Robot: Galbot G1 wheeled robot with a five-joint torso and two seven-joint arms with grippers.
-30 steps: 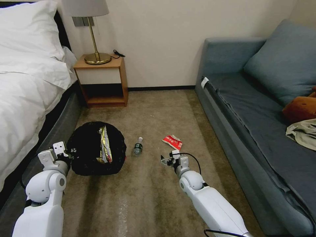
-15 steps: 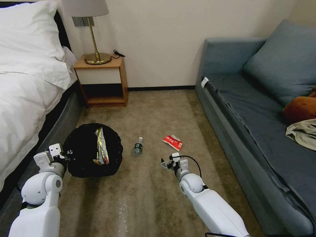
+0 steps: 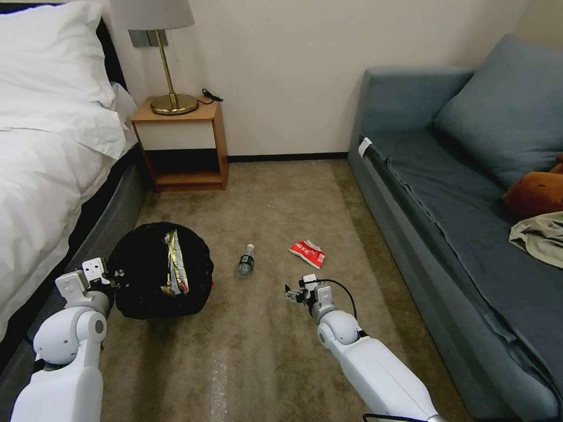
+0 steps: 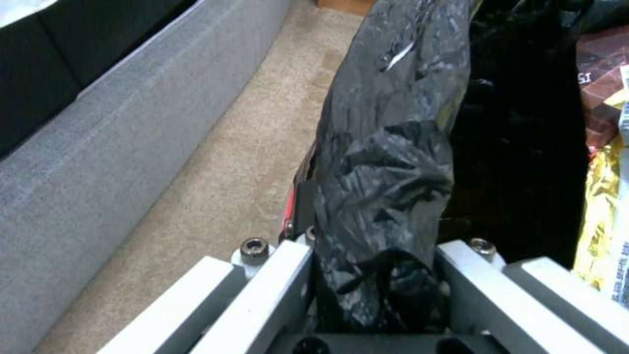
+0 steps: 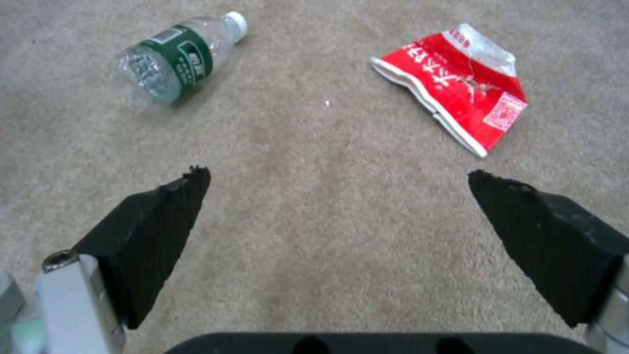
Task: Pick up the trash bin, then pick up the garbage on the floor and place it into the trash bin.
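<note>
The trash bin [image 3: 146, 275], wrapped in a crinkled black bag, hangs at the left beside the bed, its mouth facing me. My left gripper [image 3: 108, 276] is shut on its left rim; in the left wrist view the jaws [image 4: 377, 248] pinch the bag-covered rim [image 4: 386, 187]. A yellow-green wrapper [image 3: 175, 264] lies inside the bin [image 4: 599, 216]. On the carpet lie a small clear bottle [image 3: 246, 261] [image 5: 174, 59] and a red-and-white packet [image 3: 308, 253] [image 5: 459, 86]. My right gripper [image 3: 296, 291] [image 5: 337, 174] hovers open and empty just short of them.
The bed [image 3: 47, 176] and its grey base [image 4: 98, 147] run close along the bin's left side. A wooden nightstand [image 3: 182, 140] with a lamp stands at the back wall. A blue sofa [image 3: 457, 223] lines the right. Bare carpet [image 3: 264, 351] lies between.
My left arm has carried the bin leftward and slightly toward me, nearer the bed. The right gripper has drawn back a little and stays open.
</note>
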